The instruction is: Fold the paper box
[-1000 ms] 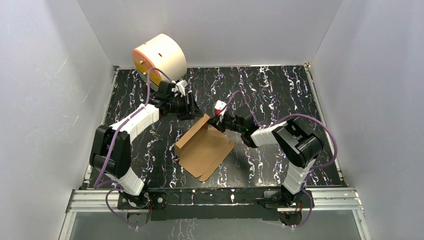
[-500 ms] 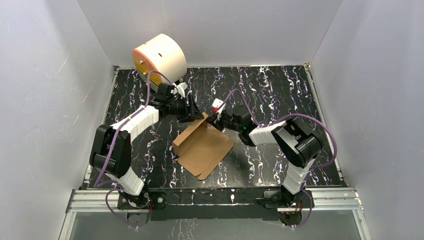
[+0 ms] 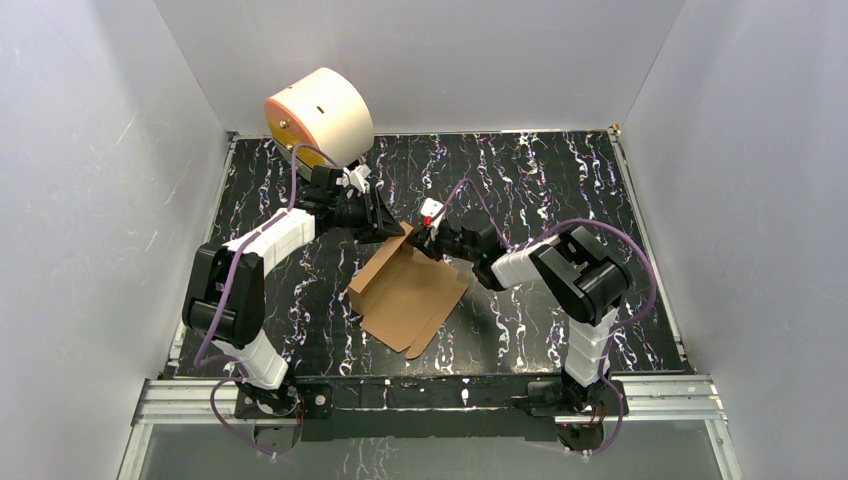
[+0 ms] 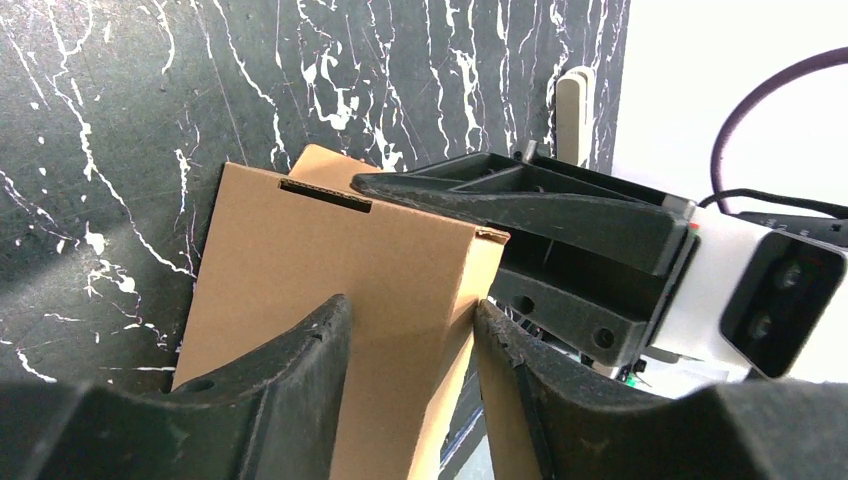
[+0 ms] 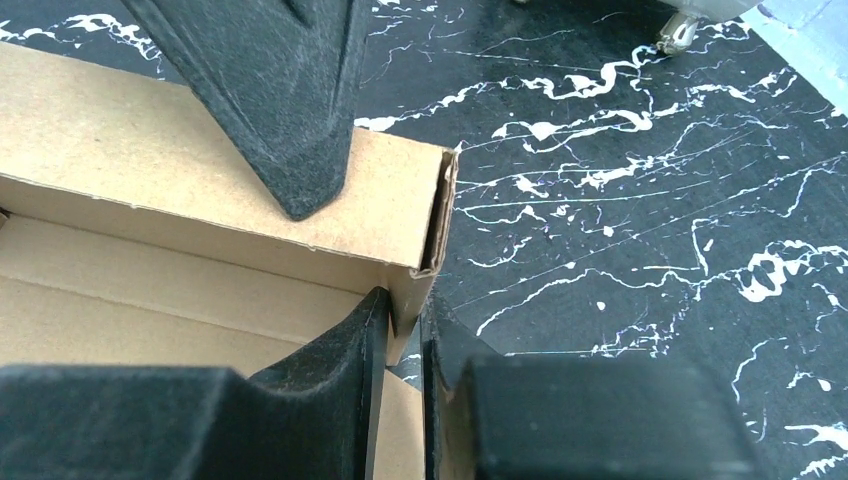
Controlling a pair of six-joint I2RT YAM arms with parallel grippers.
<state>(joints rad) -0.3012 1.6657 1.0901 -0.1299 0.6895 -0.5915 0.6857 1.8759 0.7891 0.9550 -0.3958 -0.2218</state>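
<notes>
The paper box (image 3: 405,292) is a brown cardboard sheet lying mid-table, with its far-left wall folded up. My left gripper (image 3: 386,222) reaches over that wall's far end. In the left wrist view its jaws (image 4: 410,320) stand partly apart astride the wall (image 4: 330,260), one finger on the face and the other against the corner edge. My right gripper (image 3: 424,238) meets the same corner from the right. In the right wrist view its narrow jaws (image 5: 405,318) pinch the wall's thin end flap (image 5: 425,240). A left-arm finger (image 5: 300,150) presses on the wall top.
A cream cylinder with an orange face (image 3: 320,115) stands at the back left, just behind the left arm. Grey walls (image 3: 110,200) enclose the black marbled table (image 3: 560,190) on three sides. The arm bases sit on the rail at the near edge (image 3: 430,395).
Both grippers have stayed nearly in place at the box's far corner. The left jaws have narrowed around the wall, and the right jaws have eased slightly apart.
</notes>
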